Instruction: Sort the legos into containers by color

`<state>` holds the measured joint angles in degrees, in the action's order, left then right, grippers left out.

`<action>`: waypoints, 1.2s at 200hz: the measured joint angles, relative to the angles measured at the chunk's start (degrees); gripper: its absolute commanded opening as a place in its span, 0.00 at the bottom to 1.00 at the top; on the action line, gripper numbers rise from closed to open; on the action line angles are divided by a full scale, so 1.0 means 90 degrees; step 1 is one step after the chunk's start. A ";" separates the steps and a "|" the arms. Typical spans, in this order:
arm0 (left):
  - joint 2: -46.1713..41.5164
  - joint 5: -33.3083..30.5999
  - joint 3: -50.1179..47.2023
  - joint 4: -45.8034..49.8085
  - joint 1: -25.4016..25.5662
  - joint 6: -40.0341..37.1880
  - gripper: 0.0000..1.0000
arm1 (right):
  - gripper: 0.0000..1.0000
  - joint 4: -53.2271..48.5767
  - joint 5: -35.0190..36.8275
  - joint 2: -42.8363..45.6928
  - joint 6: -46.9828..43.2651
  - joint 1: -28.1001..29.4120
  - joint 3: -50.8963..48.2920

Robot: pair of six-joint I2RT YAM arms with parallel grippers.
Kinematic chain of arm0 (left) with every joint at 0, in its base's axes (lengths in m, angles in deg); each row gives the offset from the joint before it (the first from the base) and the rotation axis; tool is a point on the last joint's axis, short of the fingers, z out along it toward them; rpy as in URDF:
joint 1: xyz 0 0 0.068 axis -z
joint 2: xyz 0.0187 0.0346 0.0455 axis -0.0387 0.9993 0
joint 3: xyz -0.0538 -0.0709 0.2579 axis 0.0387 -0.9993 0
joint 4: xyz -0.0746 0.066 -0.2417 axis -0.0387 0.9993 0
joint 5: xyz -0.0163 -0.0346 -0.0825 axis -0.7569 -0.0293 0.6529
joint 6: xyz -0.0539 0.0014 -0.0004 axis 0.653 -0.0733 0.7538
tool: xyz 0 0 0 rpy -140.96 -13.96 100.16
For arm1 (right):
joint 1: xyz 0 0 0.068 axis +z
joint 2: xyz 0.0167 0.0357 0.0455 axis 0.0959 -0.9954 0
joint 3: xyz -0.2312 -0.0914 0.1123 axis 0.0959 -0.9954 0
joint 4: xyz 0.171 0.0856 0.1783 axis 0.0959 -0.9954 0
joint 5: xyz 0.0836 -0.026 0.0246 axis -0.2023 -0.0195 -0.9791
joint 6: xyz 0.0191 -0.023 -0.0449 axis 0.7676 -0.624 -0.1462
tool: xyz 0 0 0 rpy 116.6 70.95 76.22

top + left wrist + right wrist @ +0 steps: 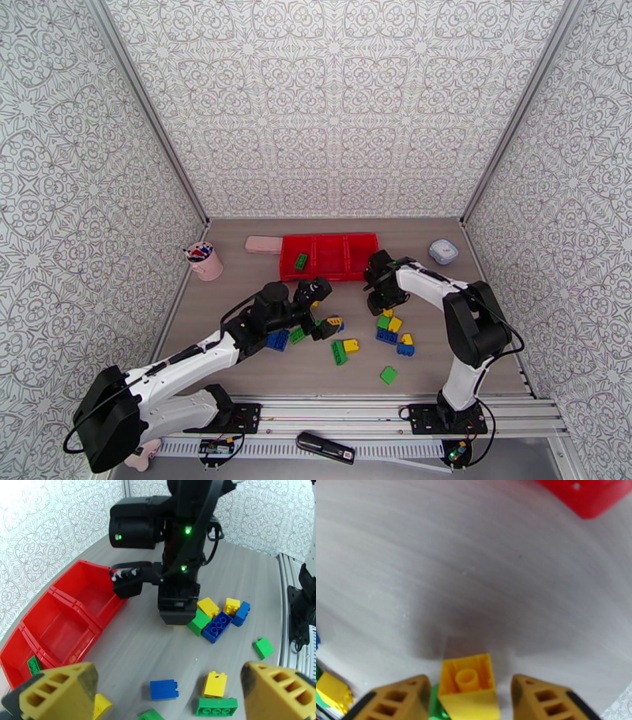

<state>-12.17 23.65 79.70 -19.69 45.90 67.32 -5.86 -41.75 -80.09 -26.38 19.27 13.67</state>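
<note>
The small yellow studded plastic brick (468, 687) sits inside my right gripper (468, 676) — jaws apart, a gap either side — on the near side of the red three-bin plastic tray (347, 254); my left gripper (168, 671) gapes wide.

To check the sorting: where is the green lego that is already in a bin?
In the top view, the green lego lies in the leftmost compartment of the red containers.

No readable text, labels, brands, numbers or signs on anything visible.
</note>
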 measured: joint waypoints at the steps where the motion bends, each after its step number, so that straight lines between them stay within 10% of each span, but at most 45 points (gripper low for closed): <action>1: 0.0000 0.0000 0.0000 0.0000 0.0000 0.0000 1.00 | 0.49 -0.0002 0.0000 -0.0007 -0.0024 0.0000 0.0002; 44: -0.0007 -0.0002 -0.0061 -0.0022 0.0005 0.0012 1.00 | 0.31 -0.0034 0.0002 -0.0036 -0.0036 -0.0002 0.0039; 153: -0.0180 -0.0724 -0.0350 -0.0748 0.0007 0.0692 1.00 | 0.28 0.0712 -0.0508 0.1205 0.1214 -0.0002 0.0476; 240: 0.0029 -0.1207 -0.0347 -0.1049 0.0012 0.0908 1.00 | 0.26 0.2436 -0.0022 -0.0559 0.2288 -0.0338 0.2239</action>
<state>-11.91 12.79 76.57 -29.13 46.01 75.50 16.06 -41.94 -85.12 -5.79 16.23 33.82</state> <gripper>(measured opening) 0.996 0.321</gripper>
